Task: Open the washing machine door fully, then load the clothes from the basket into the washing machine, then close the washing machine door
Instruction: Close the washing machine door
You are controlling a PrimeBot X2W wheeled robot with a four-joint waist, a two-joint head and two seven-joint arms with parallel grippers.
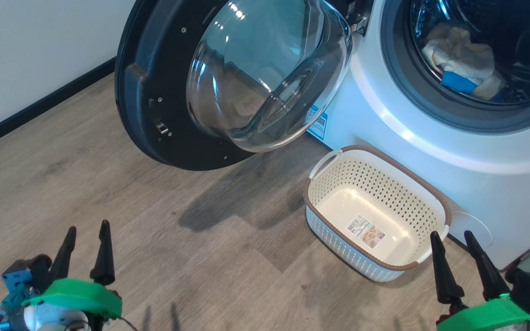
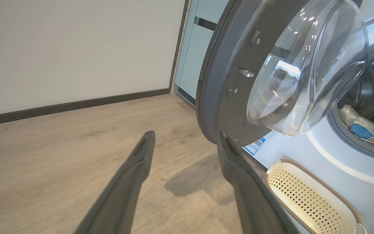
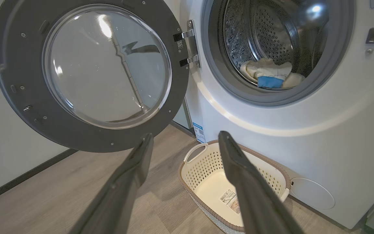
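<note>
Door [image 1: 154, 92] open over wood floor [image 1: 108, 197]; basket [image 1: 384, 184] just beside washing machine [image 1: 430, 151]

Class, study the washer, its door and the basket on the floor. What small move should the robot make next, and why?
Probably raise the left gripper toward the free edge of the door to start swinging it shut. The clothes lie inside the washing machine, the basket is empty, the door stands wide open, and the right gripper, like the left, is open and holds nothing.
</note>
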